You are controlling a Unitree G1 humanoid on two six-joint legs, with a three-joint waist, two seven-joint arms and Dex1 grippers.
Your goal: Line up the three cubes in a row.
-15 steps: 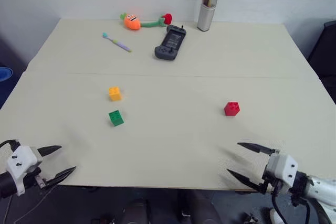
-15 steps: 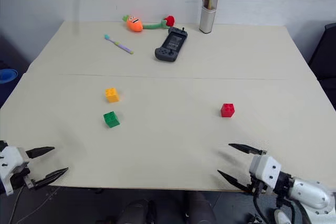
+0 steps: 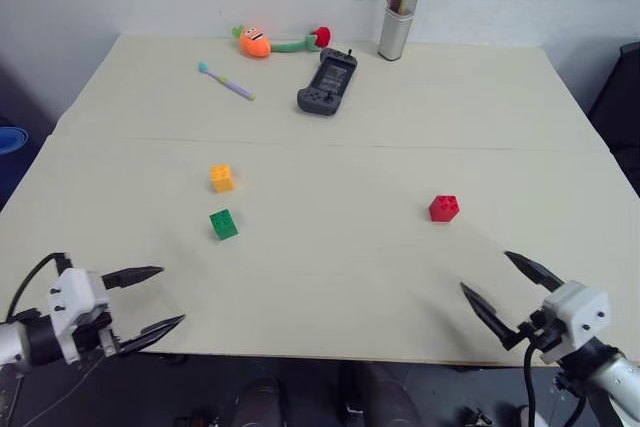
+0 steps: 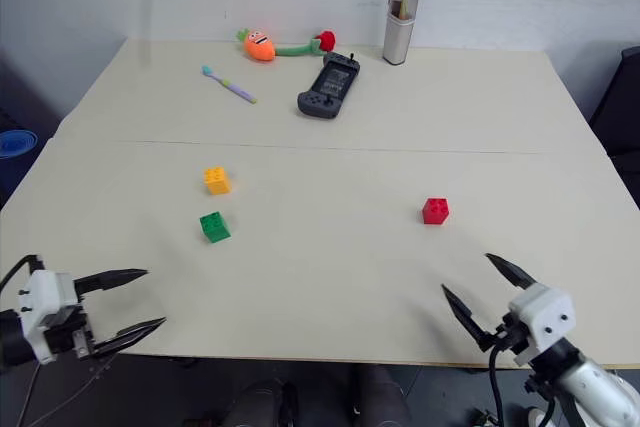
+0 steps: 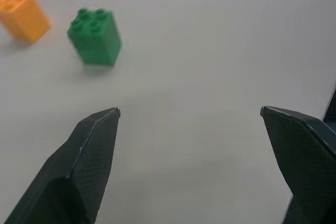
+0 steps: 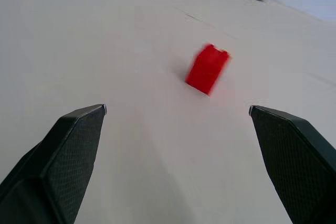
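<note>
Pincers both stand wide and hold nothing, low over the near edge of the surface (image 3: 330,277). Ahead of the left pincer (image 3: 150,299) sits the green cube (image 3: 223,224), with the yellow-orange cube (image 3: 222,178) just beyond it, the two apart. Ahead of the right pincer (image 3: 500,287) sits the red cube (image 3: 443,208), well apart from the other two.

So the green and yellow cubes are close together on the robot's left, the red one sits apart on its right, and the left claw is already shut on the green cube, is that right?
Not quite. The left claw is open and holds nothing; the left wrist view shows the green cube lying free ahead of its fingers. The rest stands: the yellow cube is near the green one, and the red cube sits apart on the right.
</note>
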